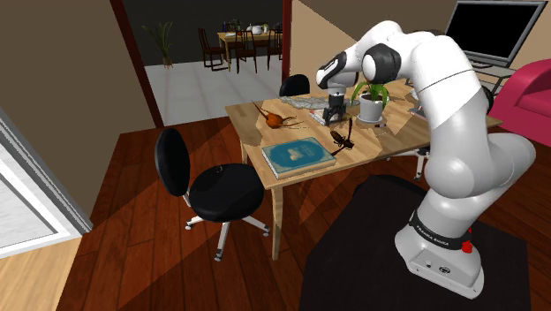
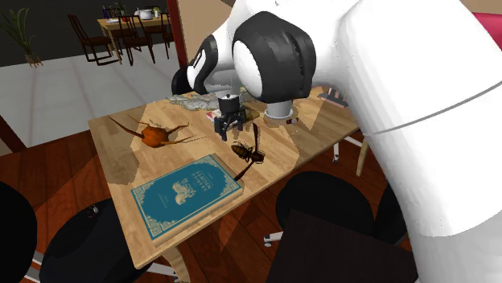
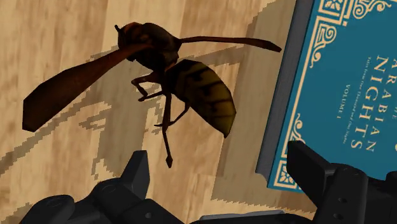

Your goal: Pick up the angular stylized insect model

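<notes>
Gripper (image 2: 228, 127) spread, empty; wasp model (image 2: 248, 151) lies just lower right of it at centre of the second exterior view, body diagonal to the finger line, blue book (image 2: 185, 193) beside it.

Angular wasp-like insect model (image 3: 172, 76): dark brown head and thorax, reddish-brown wings, olive-yellow abdomen with faint darker bands. Teal hardcover book (image 3: 343, 95): cream ornamental border and lettering. Pale tan wooden table (image 3: 57, 38): streaked grain. Two-finger gripper (image 3: 219, 164): all black. Rounded insect model (image 2: 153, 135): orange-brown body.
</notes>
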`<state>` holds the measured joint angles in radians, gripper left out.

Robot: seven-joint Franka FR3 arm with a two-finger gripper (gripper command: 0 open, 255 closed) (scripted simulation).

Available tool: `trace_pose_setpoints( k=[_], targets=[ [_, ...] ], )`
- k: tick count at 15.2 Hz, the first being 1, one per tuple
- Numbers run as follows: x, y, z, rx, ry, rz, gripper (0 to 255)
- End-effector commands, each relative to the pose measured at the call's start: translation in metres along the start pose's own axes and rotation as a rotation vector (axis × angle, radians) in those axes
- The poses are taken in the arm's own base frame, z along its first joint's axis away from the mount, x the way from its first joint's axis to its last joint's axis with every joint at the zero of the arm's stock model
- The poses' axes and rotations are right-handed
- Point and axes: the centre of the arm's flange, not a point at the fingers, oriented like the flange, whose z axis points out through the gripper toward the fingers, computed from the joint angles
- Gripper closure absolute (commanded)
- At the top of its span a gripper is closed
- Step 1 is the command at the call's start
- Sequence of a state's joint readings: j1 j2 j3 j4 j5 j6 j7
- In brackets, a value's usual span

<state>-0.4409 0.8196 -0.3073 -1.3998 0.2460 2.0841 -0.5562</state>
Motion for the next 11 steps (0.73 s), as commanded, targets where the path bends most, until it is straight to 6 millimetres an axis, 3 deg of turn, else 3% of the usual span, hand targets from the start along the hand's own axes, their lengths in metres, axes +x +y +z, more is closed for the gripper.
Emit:
trace_pose_setpoints(
  k=[1,3,11],
  targets=[
    [0.016,0.018,0.015,0.001,-0.001,0.004,0],
    [0.031,0.035,0.029,0.001,-0.003,0.009,0],
    [0.035,0.037,0.069,0.001,-0.003,0.009,0]
  ],
)
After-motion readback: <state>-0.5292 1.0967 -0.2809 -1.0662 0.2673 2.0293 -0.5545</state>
